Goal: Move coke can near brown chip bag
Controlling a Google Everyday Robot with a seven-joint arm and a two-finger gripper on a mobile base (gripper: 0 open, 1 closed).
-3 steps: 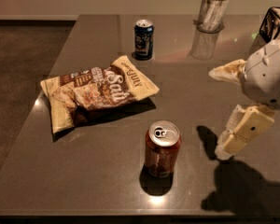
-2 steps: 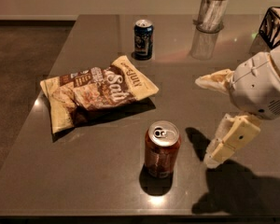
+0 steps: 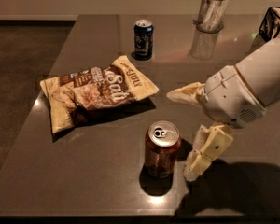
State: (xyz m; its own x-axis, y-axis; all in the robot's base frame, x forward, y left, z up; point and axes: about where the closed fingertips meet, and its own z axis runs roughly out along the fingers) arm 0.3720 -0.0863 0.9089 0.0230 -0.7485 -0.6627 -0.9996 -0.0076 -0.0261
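The coke can [image 3: 162, 149] stands upright near the front edge of the dark table, reddish-brown with a silver top and pull tab. The brown chip bag [image 3: 97, 89] lies flat to its upper left, brown in the middle with cream ends and white "Salt" lettering. My gripper [image 3: 180, 133] is just right of the can, open. One cream finger [image 3: 186, 94] points left above and behind the can. The other finger [image 3: 206, 150] hangs down close beside the can's right side. Neither finger holds the can.
A dark blue can [image 3: 143, 38] stands at the back centre. A clear glass holder [image 3: 211, 10] with white contents stands at the back right. A black wire rack [image 3: 274, 22] is at the far right edge. The table's left edge [image 3: 42, 83] drops to the floor.
My gripper and arm have moved left towards the coke can, and the lower finger now sits close beside it. The can and the bag have not moved.
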